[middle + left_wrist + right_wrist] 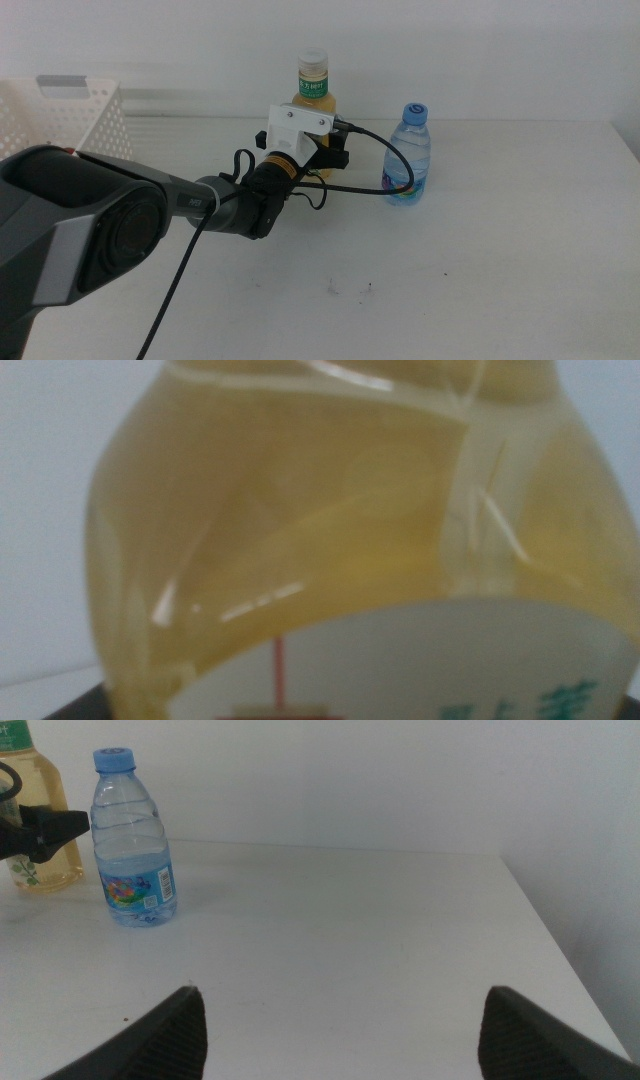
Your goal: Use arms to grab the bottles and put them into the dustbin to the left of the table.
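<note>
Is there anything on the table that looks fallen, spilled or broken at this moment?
Nothing stands out. The yellow-drink bottle and the water bottle both stand upright and capped on the table, with no liquid around them. The left tool is at the yellow-drink bottle; the right tool waits open, apart from both.

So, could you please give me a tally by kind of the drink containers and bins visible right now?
Yellow-drink bottle, with the left gripper at it: 1
Clear water bottle with blue cap: 1
White dustbin: 1
Cans: 0 in view
Total: 3 things. The right gripper waits open, away from both bottles.
</note>
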You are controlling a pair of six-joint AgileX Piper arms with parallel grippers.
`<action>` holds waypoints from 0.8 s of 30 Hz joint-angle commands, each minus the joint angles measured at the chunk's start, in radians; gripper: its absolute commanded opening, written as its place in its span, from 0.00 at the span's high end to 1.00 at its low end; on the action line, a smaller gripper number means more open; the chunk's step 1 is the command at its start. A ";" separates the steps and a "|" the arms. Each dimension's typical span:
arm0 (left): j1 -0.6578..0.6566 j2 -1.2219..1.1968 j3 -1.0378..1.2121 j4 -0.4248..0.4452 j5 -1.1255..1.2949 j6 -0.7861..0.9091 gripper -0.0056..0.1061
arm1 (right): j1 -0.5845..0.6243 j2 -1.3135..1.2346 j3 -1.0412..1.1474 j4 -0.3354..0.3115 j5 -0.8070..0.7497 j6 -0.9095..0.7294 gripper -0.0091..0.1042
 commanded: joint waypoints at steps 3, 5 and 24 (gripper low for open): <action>-0.001 0.000 -0.007 -0.030 -0.007 0.005 0.14 | -0.009 -0.004 0.003 -0.005 -0.009 -0.010 0.10; -0.001 0.000 -0.007 -0.030 -0.007 0.005 0.19 | -0.009 -0.004 0.003 -0.005 -0.009 -0.010 0.10; -0.003 -0.333 0.280 0.011 0.051 0.039 0.83 | -0.009 -0.004 0.003 -0.005 -0.009 -0.010 0.10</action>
